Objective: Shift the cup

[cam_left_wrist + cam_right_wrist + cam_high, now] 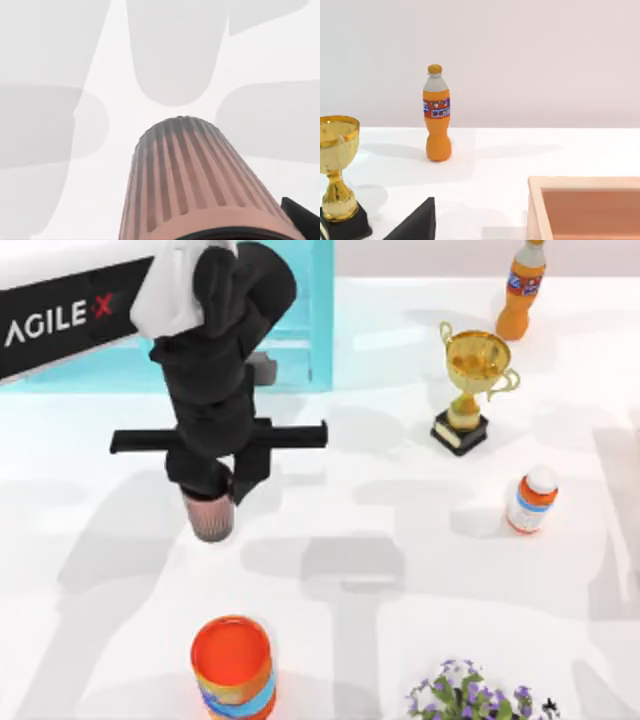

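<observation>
Our left hand (pixel 213 492) grips the cup (pixel 210 517) at its rim, left of centre on the bench (pixel 380 570); the orange cup (pixel 233 666) nearer us stands empty.

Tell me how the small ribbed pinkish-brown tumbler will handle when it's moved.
The small ribbed pinkish-brown tumbler looks rigid, and its ribs probably help grip. It tapers toward the base, so it may tip if set down carelessly. The left gripper is on it from above.
</observation>
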